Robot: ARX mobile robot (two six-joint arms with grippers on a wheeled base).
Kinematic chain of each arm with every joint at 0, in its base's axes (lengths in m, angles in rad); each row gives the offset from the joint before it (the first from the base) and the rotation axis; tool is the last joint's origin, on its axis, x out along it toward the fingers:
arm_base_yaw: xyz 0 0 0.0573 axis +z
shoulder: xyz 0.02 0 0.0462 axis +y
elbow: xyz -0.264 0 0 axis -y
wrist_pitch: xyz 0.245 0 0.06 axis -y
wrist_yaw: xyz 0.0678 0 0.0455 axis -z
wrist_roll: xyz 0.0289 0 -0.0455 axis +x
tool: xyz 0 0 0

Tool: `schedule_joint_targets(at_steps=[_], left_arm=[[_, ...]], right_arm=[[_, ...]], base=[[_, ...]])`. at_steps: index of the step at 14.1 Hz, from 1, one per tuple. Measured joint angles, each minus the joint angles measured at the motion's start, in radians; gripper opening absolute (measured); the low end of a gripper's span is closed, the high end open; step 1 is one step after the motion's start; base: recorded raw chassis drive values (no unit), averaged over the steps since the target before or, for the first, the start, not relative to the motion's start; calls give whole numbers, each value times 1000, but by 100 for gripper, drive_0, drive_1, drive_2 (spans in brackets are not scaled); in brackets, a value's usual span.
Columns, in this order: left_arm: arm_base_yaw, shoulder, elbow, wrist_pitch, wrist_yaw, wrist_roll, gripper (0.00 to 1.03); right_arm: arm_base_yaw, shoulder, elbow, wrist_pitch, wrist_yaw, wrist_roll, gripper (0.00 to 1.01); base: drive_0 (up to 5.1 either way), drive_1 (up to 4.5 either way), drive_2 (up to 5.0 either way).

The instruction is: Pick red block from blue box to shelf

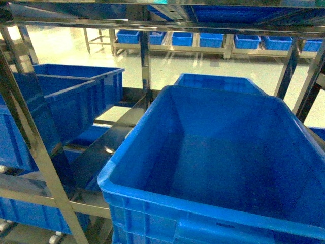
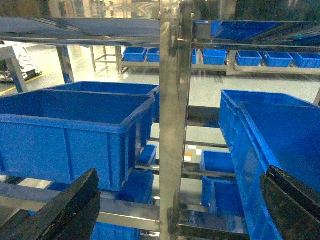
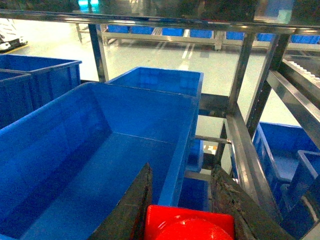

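Observation:
The red block (image 3: 190,225) shows at the bottom of the right wrist view, glossy, with a round stud on top. My right gripper (image 3: 181,169) is shut on it, one dark finger pressed against each side. Block and gripper hang over the right rim of a large blue crate (image 3: 100,150) standing in the steel shelf (image 3: 240,140). My left gripper (image 2: 182,172) is open and holds nothing, its fingers spread wide either side of a shelf upright (image 2: 172,125). The blue box is in view. Neither gripper appears in the head view.
An empty dark blue crate (image 1: 213,152) fills the near right of the shelf (image 1: 144,56), with another behind it (image 1: 218,81). More crates (image 1: 66,101) stand at the left. A bare reflective deck strip (image 1: 101,152) runs between them. Further racks of crates (image 1: 210,39) line the far wall.

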Motion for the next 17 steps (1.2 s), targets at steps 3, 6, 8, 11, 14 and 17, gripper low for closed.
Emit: schedule_joint_targets(at_steps=[3,6,8,11,14,17], left_arm=[[0,0,0,-4,0,0,98],[1,0,0,-4,-3,0,98],[-1,0,0,-4,1,0,98],[0,0,0,-5,1,0,98],[1,0,0,-5,0,0,98],[0,0,0,-8,-6,0,98]], right_arm=[[0,0,0,-1,0,0,28],[0,0,0,0,0,0,28],[0,0,0,-1,3,0,28],[0,0,0,-1,3,0,28],[0,0,0,-1,3,0,28],[1,0,1,4,-8,0,28]], base=[[-14,-14,-14],[-183,-183,-183],[-97,-97,-97],[-329,168,168],[-481,265,265],[0,0,0]])
